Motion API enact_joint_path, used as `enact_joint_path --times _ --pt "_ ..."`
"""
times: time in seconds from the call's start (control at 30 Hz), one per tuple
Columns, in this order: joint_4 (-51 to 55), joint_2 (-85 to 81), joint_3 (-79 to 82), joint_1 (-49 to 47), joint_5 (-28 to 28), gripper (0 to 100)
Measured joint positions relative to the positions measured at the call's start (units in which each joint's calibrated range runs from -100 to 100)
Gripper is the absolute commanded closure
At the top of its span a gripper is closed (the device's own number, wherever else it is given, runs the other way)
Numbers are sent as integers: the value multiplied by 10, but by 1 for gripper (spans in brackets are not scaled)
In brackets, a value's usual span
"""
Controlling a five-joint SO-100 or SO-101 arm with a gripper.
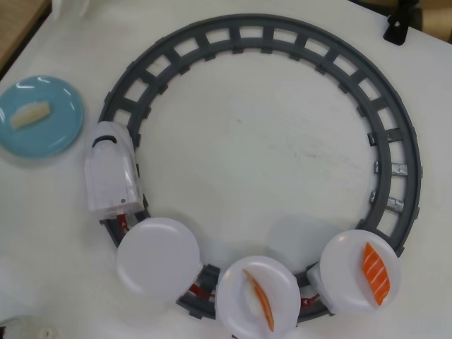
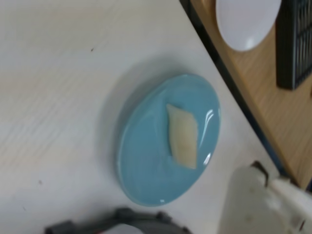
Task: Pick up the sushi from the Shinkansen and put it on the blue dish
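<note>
Sushi (image 2: 183,136) lies on blue dish (image 2: 146,161) (claw perhaps lower right).

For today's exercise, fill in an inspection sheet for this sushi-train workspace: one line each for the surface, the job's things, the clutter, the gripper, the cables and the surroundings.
Surface: white table, lightly scuffed inside the grey track.
Job's things: pale sushi lies on the blue dish, also seen in the wrist view; white train stands on the track; its first white plate is bare.
Clutter: two orange-topped sushi pieces on the other two plates.
Gripper: not identifiable; a blurred pale part shows at the wrist view's lower right.
Cables: nothing seen.
Surroundings: wooden surface beyond the table edge, holding a white dish and a dark object.
</note>
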Motion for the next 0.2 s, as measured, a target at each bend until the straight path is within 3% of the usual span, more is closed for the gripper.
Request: enact_joint_path --times 0.2 --pt "-150 -176 263 11 -33 78"
